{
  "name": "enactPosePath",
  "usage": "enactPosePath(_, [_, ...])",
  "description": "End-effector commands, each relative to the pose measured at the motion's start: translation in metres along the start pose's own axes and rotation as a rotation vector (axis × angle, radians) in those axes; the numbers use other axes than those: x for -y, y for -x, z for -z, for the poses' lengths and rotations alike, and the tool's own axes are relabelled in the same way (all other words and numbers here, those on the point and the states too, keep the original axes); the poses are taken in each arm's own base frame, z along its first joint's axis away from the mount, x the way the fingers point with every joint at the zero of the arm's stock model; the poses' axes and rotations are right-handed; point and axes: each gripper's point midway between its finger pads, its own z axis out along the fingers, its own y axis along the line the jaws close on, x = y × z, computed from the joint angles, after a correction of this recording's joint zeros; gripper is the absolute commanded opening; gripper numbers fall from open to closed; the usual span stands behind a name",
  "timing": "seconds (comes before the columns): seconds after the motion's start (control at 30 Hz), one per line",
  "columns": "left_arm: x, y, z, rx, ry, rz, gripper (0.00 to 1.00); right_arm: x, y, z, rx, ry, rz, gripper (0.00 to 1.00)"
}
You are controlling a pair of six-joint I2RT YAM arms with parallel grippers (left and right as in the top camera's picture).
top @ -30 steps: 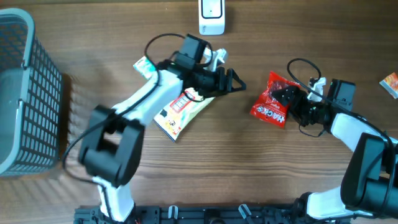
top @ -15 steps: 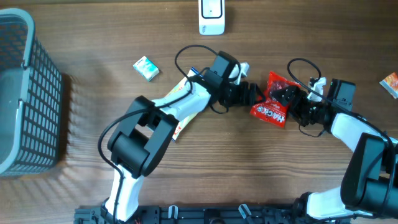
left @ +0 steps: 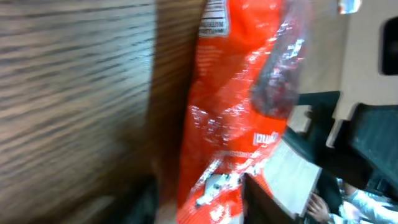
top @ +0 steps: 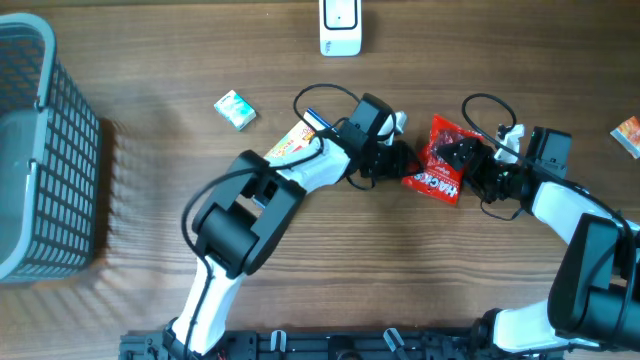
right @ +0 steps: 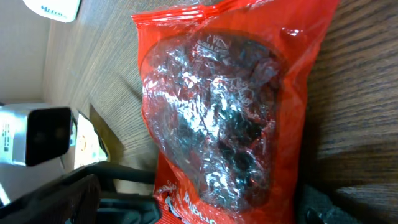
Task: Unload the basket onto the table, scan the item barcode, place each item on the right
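Overhead and wrist views. The red snack bag [top: 440,150] lay right of centre on the table [top: 330,270], nearer than the white scanner [top: 340,27]. My left gripper [top: 403,162] met the bag's left edge. Its fingers were partly open; whether they were moving was unclear. My right gripper [top: 472,165] stood with fingers wide apart astride the bag's right end.

The red bag [left: 242,93] shows blurred print; the basket [top: 75,170] is cropped.

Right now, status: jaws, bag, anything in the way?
Left gripper at red bag left edge, jaws partly open, whether moving unclear. Right gripper at its right side, jaws wide open. Bag lies between them, nothing on top.
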Motion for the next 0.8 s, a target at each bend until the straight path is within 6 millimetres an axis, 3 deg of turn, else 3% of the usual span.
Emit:
enactPosePath(0.0, [-0.033, -0.021, -0.019, -0.047, 0.076, 0.065, 0.2, 0.038, -0.039, -0.014, -0.096, -0.123, -0.109, 0.99])
enactPosePath(0.07, [-0.033, -0.021, -0.019, -0.048, 0.078, 0.08, 0.04, 0.038, -0.039, -0.014, -0.096, -0.123, -0.109, 1.0])
enactPosePath(0.23, [-0.038, -0.034, -0.013, -0.114, 0.078, 0.339, 0.04, 0.039, -0.04, -0.014, -0.099, -0.124, -0.108, 1.0])
enactPosePath(0.33, [-0.039, -0.036, 0.002, -0.184, 0.028, 0.561, 0.04, 0.04, -0.04, -0.014, -0.095, -0.132, -0.103, 1.0])
enactPosePath(0.5, [-0.09, -0.029, 0.035, -0.158, 0.135, 0.776, 0.04, 0.049, -0.034, -0.013, -0.065, -0.187, -0.095, 1.0])
enactPosePath(0.6, [-0.102, -0.027, 0.045, -0.154, 0.152, 0.8, 0.04, 0.044, -0.029, -0.014, -0.051, -0.158, -0.082, 1.0])
enactPosePath(0.77, [-0.097, -0.026, 0.039, -0.143, 0.149, 0.767, 0.04, 0.032, -0.038, -0.03, -0.083, -0.133, -0.026, 1.0])
